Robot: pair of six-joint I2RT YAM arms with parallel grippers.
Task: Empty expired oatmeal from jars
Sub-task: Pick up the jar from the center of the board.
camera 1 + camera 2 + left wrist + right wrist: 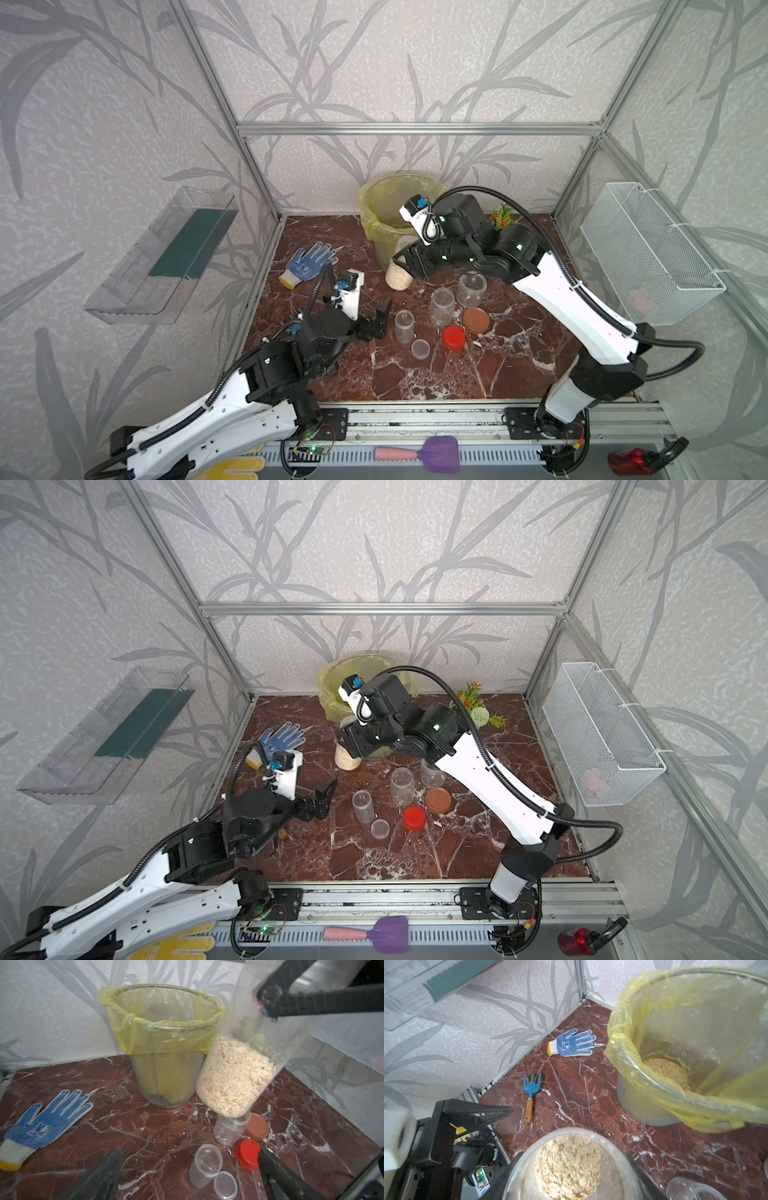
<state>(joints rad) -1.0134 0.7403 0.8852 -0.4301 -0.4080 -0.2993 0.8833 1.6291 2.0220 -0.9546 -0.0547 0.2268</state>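
Glass-clear wide jar (398,277) of oatmeal (569,1165), clamped in the right gripper (402,258) just near of the yellow-bagged bin (376,237).
Lidless, mouth up and slightly tilted, it appears raised off the table. The bin's open rim lies directly beyond it on the far side, so pouring likely needs a lift and a tip away. At left, the left gripper (382,318) rests with jaws wide apart, farther from the bin.
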